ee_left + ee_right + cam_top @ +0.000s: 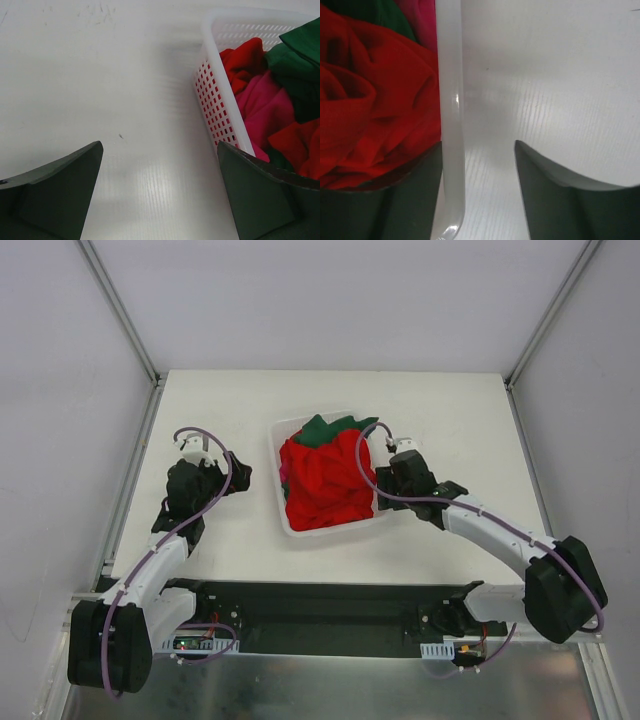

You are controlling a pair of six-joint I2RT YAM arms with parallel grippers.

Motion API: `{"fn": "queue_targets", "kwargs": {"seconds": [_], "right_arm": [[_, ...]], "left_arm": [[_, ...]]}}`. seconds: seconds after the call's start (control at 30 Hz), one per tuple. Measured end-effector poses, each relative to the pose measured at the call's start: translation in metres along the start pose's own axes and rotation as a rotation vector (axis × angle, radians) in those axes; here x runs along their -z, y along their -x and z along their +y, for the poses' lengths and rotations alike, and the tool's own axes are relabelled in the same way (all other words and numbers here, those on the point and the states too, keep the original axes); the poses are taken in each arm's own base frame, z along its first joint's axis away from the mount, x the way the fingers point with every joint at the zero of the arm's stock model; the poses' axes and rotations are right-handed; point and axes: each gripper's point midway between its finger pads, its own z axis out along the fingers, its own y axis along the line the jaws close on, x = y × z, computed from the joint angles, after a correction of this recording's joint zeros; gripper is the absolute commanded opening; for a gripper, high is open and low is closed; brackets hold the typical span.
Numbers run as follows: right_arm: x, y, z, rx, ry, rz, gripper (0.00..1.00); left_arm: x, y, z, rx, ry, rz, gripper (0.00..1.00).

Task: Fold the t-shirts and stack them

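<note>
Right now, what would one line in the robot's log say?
shirts: crumpled in basket | left fingers: open, over table | right fingers: open, straddling basket wall

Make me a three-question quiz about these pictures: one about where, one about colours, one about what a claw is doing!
1. Where are the t-shirts? A in the white basket B flat on the table C draped over an arm
2. How many shirt colours show? A one B two C three
3. The left gripper is: A open, empty B shut on a shirt C shut on the basket
Answers: 1A, heaped inside its walls; 2C, red, green, pink; 3A, fingers wide apart, nothing between.
</note>
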Motion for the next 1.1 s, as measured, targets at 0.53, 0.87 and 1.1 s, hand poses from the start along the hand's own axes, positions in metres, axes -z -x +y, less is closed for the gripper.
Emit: {"fn": "queue_targets", "kwargs": {"seconds": [0.53, 0.87, 1.1], "right_arm": [[-0.018, -0.006, 0.023, -0.046, 0.083, 0.055, 0.01], [-0.031, 0.010, 0.023, -0.068, 0.067, 0.063, 0.01], [-0.046, 0.034, -0.015, -0.135, 0.014, 0.066, 0.01]], "left_arm": [[0.000, -0.001, 0.000, 0.002, 0.000, 0.002, 0.99], [-0.002, -0.007, -0.003, 0.022, -0.018, 0.028, 0.99], [-0.003, -0.010, -0.005, 0.057, -0.022, 0.042, 0.99]]}}
